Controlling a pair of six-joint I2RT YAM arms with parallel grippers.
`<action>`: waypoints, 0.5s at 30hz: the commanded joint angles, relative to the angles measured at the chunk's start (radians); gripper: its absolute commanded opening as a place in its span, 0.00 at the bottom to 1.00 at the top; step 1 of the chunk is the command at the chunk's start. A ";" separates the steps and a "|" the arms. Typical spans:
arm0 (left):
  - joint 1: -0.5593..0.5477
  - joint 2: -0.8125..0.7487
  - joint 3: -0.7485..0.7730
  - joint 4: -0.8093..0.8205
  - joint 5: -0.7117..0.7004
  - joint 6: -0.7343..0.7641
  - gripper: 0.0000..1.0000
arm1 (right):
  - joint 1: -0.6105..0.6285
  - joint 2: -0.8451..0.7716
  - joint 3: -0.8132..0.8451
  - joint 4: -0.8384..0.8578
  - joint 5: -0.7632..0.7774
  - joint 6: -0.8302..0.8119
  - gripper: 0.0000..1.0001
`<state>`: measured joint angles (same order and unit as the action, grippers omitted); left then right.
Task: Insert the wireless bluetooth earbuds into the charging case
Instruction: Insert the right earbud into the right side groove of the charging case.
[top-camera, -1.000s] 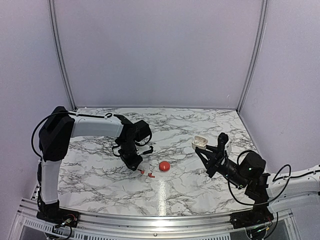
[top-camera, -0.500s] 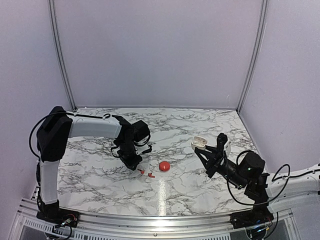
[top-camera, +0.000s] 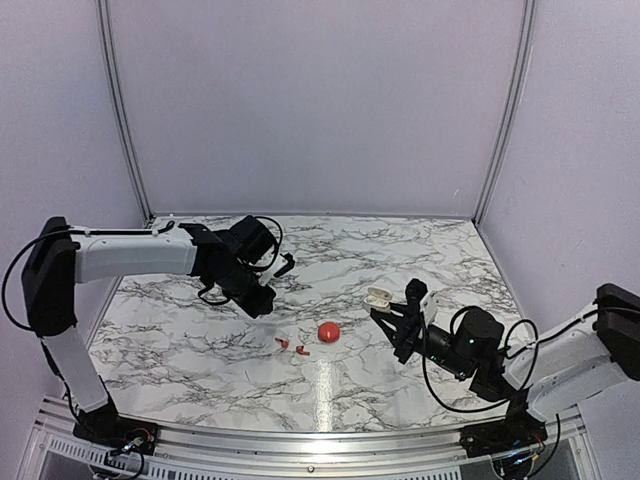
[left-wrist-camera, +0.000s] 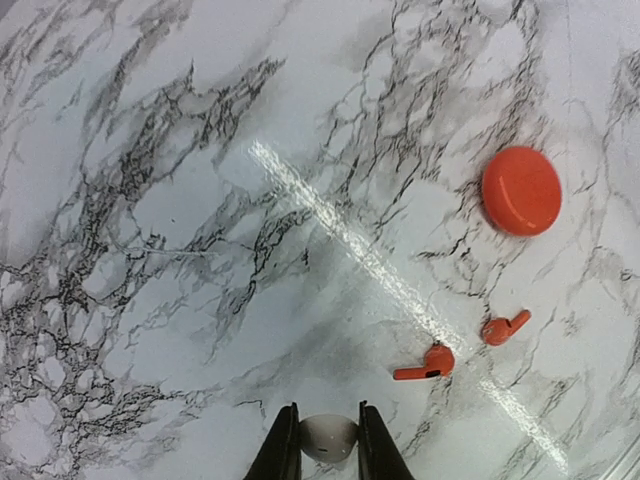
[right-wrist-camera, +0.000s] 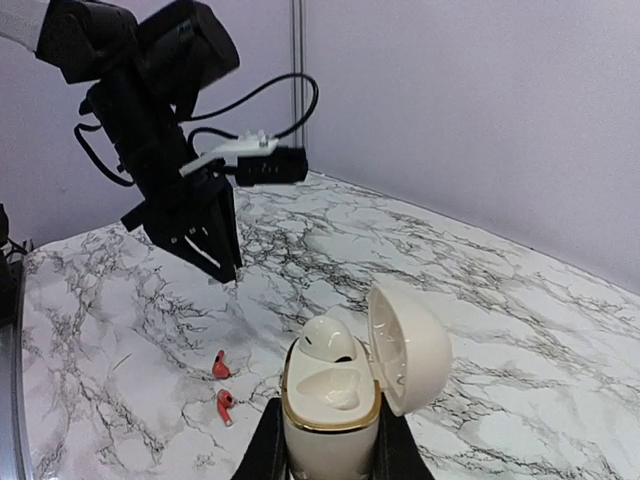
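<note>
White earbud is picked up: right claw pinches the open charging case; left claw, holding the earbud, must bring it to the case.

There are two red earbuds, one round red disc-like object, one white charging case and two robot arms at one marble table. One small pale piece is a white earbud.
</note>
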<state>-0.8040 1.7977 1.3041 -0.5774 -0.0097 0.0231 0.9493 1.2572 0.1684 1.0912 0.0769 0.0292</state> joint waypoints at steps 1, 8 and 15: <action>-0.001 -0.188 -0.114 0.272 0.047 -0.061 0.12 | -0.006 0.142 0.056 0.262 -0.101 -0.026 0.00; -0.048 -0.446 -0.324 0.611 0.058 -0.088 0.12 | -0.005 0.305 0.131 0.391 -0.177 -0.061 0.00; -0.139 -0.527 -0.379 0.779 0.002 -0.071 0.13 | -0.002 0.384 0.223 0.407 -0.206 -0.057 0.00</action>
<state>-0.8982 1.3029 0.9367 0.0414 0.0216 -0.0460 0.9489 1.6176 0.3359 1.4284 -0.0944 -0.0219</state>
